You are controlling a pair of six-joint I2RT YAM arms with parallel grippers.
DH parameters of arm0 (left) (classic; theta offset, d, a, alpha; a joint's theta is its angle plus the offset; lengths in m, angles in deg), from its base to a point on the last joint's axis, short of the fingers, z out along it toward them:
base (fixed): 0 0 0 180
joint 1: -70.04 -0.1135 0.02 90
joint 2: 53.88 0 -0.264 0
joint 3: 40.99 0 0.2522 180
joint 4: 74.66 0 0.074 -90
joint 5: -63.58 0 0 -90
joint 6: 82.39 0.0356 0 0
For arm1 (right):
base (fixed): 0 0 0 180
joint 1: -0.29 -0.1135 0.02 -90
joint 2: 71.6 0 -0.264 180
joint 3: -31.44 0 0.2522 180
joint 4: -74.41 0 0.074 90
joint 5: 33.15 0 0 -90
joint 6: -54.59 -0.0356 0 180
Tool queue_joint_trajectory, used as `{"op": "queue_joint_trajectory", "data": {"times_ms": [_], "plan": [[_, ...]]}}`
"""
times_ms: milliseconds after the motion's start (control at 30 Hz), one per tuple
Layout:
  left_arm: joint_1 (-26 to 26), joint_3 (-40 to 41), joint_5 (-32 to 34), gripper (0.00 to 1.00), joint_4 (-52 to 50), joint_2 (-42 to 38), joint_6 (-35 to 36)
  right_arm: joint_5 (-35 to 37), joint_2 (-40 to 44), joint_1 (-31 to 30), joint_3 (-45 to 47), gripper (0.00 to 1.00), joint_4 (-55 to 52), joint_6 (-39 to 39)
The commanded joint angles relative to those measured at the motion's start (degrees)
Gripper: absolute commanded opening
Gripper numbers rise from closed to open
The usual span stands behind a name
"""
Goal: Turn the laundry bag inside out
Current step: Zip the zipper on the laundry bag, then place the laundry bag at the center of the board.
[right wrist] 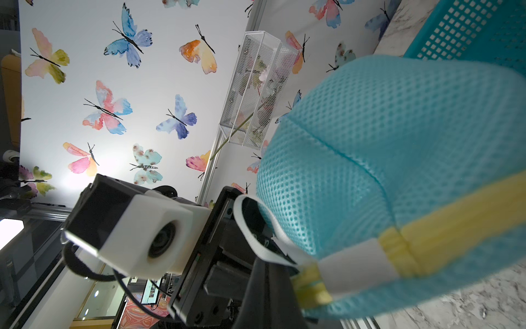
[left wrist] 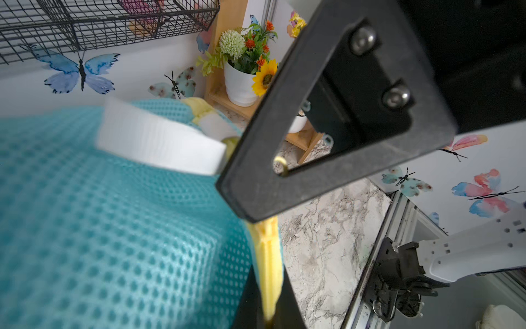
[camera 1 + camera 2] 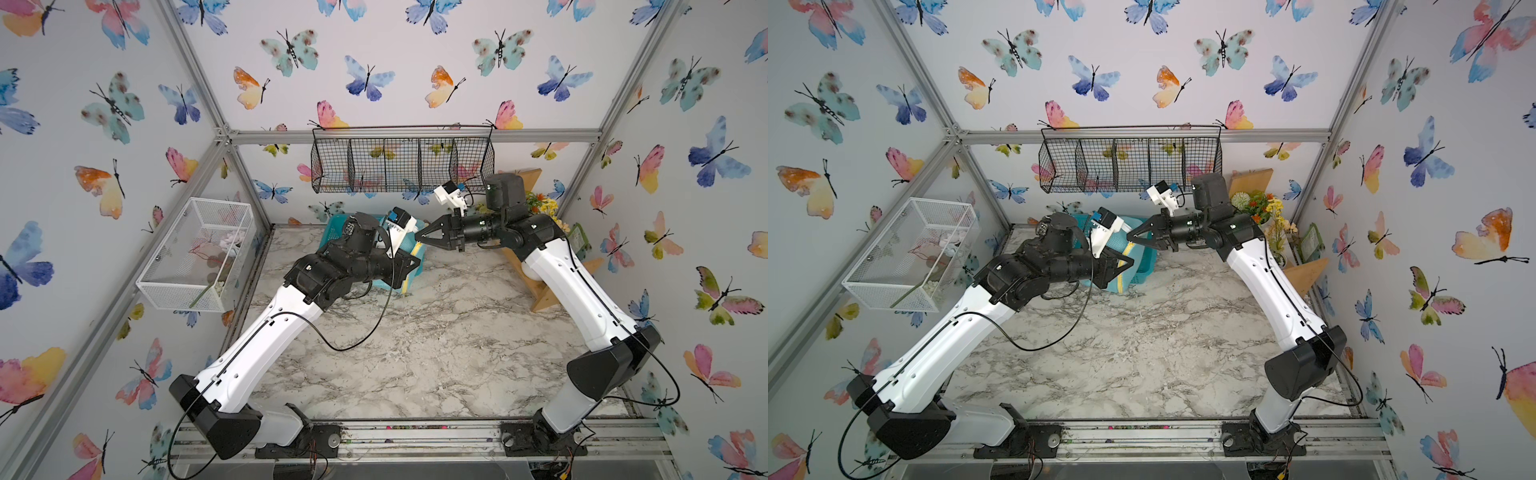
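Left fingers tight on laundry bag; marble tabletop, butterfly walls.

Both top views overhead, wrist views close, probably sharing laundry bag

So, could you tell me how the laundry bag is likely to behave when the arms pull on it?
Probably floppy: the laundry bag is open mesh and bulges softly where the left gripper pinches its yellow seam. Likely light for its size, being thin holed fabric. It should fold rather than slide as one piece.
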State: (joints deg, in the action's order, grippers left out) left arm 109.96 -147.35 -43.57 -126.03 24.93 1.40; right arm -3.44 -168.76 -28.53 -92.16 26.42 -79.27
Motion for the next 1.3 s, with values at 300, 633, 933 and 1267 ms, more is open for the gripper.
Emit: {"op": "queue_joint_trajectory", "data": {"times_ms": [300,633,933,1267], "plan": [[2.2,-0.1,0.3,0.0,-14.1,-3.4,3.0,4.2,-1.6,4.6,-3.2,0.01,4.0,0.8],[1.7,1.6,-7.3,0.0,-6.7,-5.2,-1.4,-0.6,2.1,6.1,3.3,0.59,17.7,-7.1],[-14.7,28.2,-42.0,0.0,33.9,-13.5,-35.7,5.8,14.6,21.8,22.6,0.7,34.3,-20.0],[-19.3,61.8,-40.1,0.0,129.3,1.2,-94.9,6.0,16.5,22.2,27.3,0.69,32.3,-18.6]]}}
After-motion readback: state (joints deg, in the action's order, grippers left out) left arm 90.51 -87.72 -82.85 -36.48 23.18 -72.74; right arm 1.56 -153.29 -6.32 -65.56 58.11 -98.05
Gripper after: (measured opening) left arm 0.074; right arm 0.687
